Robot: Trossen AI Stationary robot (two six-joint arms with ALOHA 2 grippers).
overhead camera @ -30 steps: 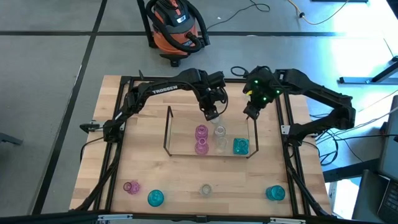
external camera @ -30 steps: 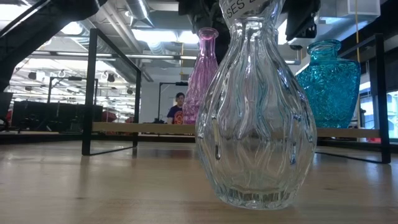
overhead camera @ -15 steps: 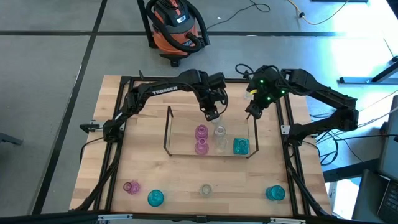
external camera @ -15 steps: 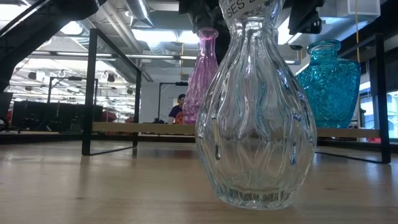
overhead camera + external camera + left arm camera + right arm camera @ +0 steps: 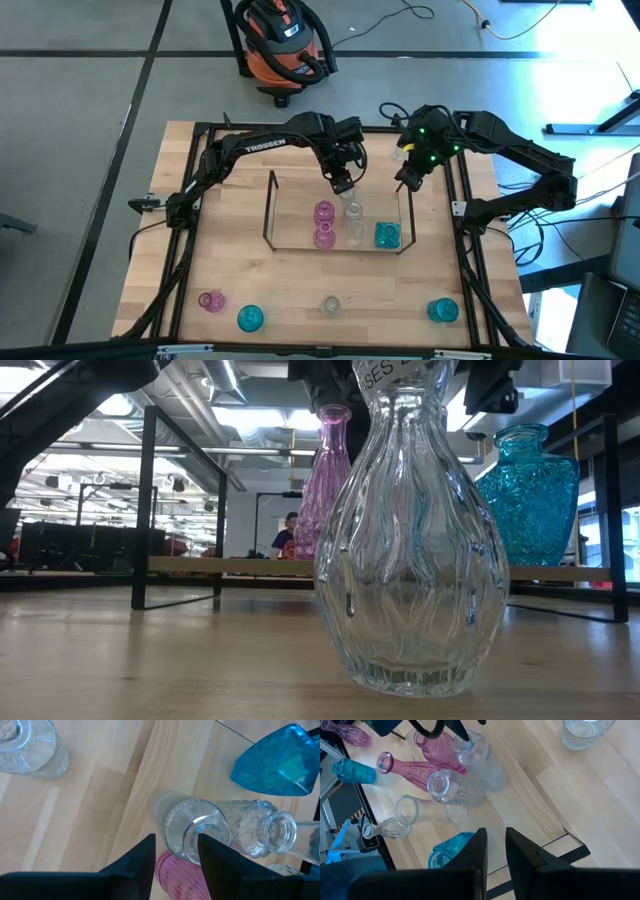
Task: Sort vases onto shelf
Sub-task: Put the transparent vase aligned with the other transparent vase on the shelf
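Note:
The wire shelf holds two pink vases, three clear ones and a teal vase, all upright. My left gripper hangs over the far clear vase. It is open, and its fingertips stand at that vase's mouth. My right gripper is by the shelf's right end, empty, with a narrow gap between its fingers. A pink, a clear and two teal vases stand along the near edge. My left gripper comes from above, pointing down at the clear vase's rim. I cannot tell whether a finger touches the rim. The vase stands upright on the shelf's base.
A black frame edges the table. Bare wood lies between shelf and near-edge vases. In the low view the near clear vase fills the foreground. Another clear vase stands outside the shelf. A person shows far behind, and a vacuum cleaner stands beyond the table.
My right gripper has risen a little and drawn slightly toward the table's far right, away from the shelf's right end. The left gripper and the vases have stayed where they were.

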